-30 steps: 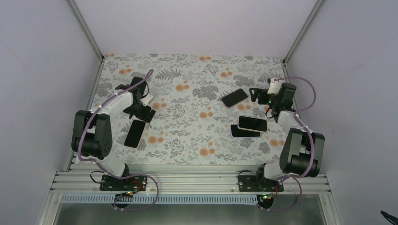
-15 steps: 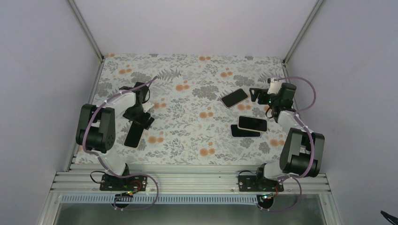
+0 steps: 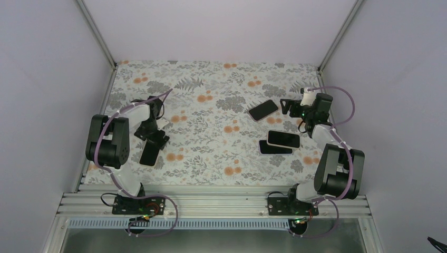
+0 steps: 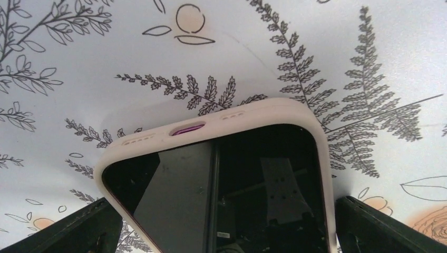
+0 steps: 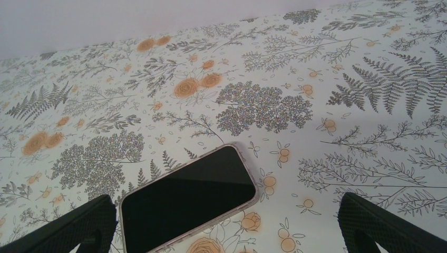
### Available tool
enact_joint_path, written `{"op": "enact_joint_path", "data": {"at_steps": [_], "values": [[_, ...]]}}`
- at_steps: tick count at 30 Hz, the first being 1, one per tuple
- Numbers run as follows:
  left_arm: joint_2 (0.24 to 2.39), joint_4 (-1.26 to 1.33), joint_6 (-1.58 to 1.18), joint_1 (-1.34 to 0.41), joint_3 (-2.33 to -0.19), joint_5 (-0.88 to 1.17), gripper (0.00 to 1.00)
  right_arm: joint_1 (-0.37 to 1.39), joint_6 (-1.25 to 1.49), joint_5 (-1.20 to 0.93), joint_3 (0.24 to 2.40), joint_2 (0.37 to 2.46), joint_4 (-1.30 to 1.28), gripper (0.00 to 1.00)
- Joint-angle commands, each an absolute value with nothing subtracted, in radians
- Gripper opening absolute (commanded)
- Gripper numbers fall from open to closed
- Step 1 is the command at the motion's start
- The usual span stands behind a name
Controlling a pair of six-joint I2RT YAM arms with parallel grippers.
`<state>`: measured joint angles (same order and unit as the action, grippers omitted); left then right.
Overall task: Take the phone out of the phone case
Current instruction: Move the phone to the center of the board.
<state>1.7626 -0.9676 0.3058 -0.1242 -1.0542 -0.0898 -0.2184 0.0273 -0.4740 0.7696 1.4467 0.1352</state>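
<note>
A dark-screened phone (image 4: 232,179) in a beige case (image 4: 274,108) with a purple port opening lies flat on the floral table. In the top view it is the black phone (image 3: 149,154) at the left. My left gripper (image 3: 153,137) is open and low over its far end, one finger (image 4: 68,229) on each side of the case, whether touching I cannot tell. My right gripper (image 3: 288,107) is open and empty at the far right. It faces a second phone in a clear case (image 5: 187,200), also seen from above (image 3: 263,110).
Two more phones lie at the right, a pale-edged one (image 3: 283,139) partly over a black one (image 3: 274,149). The floral mat (image 3: 211,158) ends at metal rails at the near edge, and grey walls close the sides and back.
My left gripper has moved toward the near edge and come down over the far end of the black phone. The right arm and the other phones have not moved.
</note>
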Motion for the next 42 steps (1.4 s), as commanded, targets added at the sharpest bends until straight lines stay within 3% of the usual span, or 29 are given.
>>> {"op": "enact_joint_path", "data": {"at_steps": [1,10,13,36,42], "values": [[1.791,-0.946,0.327,-0.117,-1.024,-0.099,1.0,-0.228,0.019,-0.473,0.765,1.451,0.16,0.99],[1.81,-0.92,0.338,-0.149,-1.079,0.034,0.63,-0.227,0.019,-0.476,0.767,1.453,0.158,0.99],[1.824,-0.909,0.329,-0.186,-1.119,0.048,0.58,-0.227,0.022,-0.482,0.77,1.456,0.154,0.99],[2.022,-0.807,0.479,-0.653,-1.438,-0.054,0.6,-0.233,0.016,-0.482,0.769,1.432,0.149,0.99],[1.973,-0.811,0.5,-0.652,-1.369,-0.028,0.81,-0.234,0.017,-0.495,0.769,1.422,0.149,0.99]]}}
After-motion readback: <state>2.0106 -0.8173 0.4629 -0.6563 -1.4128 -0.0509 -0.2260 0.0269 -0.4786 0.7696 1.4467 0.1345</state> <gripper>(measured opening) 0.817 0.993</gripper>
